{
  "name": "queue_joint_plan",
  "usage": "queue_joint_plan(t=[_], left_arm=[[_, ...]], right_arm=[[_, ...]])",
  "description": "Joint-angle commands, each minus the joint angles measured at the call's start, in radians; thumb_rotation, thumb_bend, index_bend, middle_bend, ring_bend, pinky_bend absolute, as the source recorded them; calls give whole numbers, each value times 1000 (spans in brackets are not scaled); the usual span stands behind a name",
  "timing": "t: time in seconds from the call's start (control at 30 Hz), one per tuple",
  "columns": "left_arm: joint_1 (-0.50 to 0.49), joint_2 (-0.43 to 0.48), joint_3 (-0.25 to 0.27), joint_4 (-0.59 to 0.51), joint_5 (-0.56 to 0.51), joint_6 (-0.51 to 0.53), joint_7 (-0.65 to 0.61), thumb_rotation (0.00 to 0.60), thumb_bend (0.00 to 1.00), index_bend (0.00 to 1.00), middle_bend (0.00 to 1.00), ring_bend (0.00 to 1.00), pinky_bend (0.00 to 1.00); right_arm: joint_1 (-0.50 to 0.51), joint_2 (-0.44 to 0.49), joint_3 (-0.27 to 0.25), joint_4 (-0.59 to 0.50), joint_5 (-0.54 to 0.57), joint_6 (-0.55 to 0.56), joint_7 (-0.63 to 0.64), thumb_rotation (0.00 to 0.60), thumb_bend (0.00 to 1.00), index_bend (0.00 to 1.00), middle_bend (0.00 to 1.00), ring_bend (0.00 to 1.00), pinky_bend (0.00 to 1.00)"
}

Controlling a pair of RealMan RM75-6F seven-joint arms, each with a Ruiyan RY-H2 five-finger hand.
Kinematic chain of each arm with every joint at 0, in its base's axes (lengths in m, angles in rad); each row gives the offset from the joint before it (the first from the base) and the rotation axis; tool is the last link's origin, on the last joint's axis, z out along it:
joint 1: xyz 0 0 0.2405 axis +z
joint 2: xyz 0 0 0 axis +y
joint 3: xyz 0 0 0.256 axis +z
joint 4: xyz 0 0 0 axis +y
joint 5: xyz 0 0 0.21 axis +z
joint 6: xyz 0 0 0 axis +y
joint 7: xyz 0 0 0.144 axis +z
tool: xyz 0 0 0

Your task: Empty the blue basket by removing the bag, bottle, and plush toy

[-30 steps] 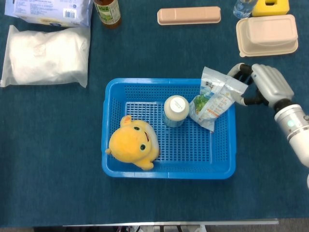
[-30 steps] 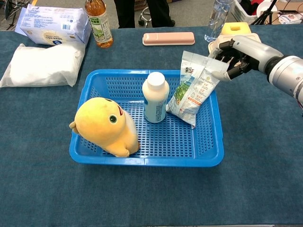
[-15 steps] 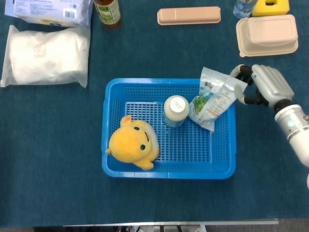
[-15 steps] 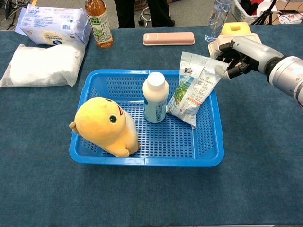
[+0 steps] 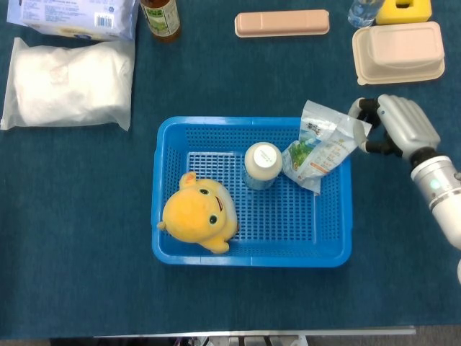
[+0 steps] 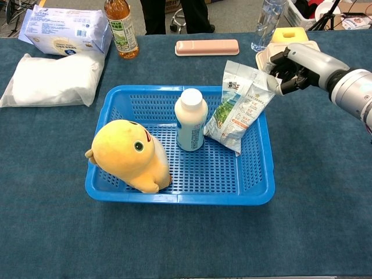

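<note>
Basket point(image 5: 164, 216) first, from my head camera: it is sitting blue on the dark cloth, and inside it the yellow plush toy point(image 5: 199, 214) is lying at the near left, the white bottle point(image 5: 263, 165) is standing upright in the middle, and the snack bag point(image 5: 320, 148) is leaning against the far right corner with its top edge rising over the rim. I am pinching that top corner with my right hand point(image 5: 400, 130), thumb and fingers closing on the foil just outside the basket wall. My left hand is not showing.

Through my chest camera, my right hand point(image 6: 299, 63) is gripping the bag point(image 6: 239, 107) by its upper right edge, and the bag's lower end is resting on the basket point(image 6: 180, 196) floor beside the bottle point(image 6: 190, 120). The plush toy point(image 6: 128, 155) is lying tilted against the near left wall. Behind the basket a white pillow pack point(image 6: 52, 81) and a pink case point(image 6: 207, 47) are lying on the table, and a tea bottle is standing there.
</note>
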Motion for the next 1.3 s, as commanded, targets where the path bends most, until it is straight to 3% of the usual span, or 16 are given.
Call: queue_joint_plan(t=[0.03, 0.37, 0.67, 1.03, 1.3], left_arm=[[-1, -1, 0, 0, 0, -2, 0, 600, 352, 286, 184, 194, 422], [-3, -4, -1, 3, 1, -5, 2, 600, 352, 286, 184, 194, 422], [-7, -5, -3, 2, 3, -6, 2, 600, 352, 286, 184, 194, 422], [-15, -1, -10, -11, 9, -2, 13, 600, 352, 286, 184, 194, 422], [-24, 3, -12, -32, 13, -8, 36, 600, 352, 286, 184, 194, 422]], right_arm=[[-3, -1, 0, 1, -5, 6, 3, 600, 569, 601, 651, 574, 443], [-24, 12, 13, -23, -51, 31, 37, 600, 569, 626, 670, 593, 450], [-57, 62, 38, -107, -143, 80, 80, 600, 569, 633, 674, 597, 450], [-135, 172, 69, -248, -299, 206, 123, 600, 569, 633, 674, 597, 450], [-252, 306, 32, -348, -408, 318, 136, 600, 569, 634, 674, 597, 450]])
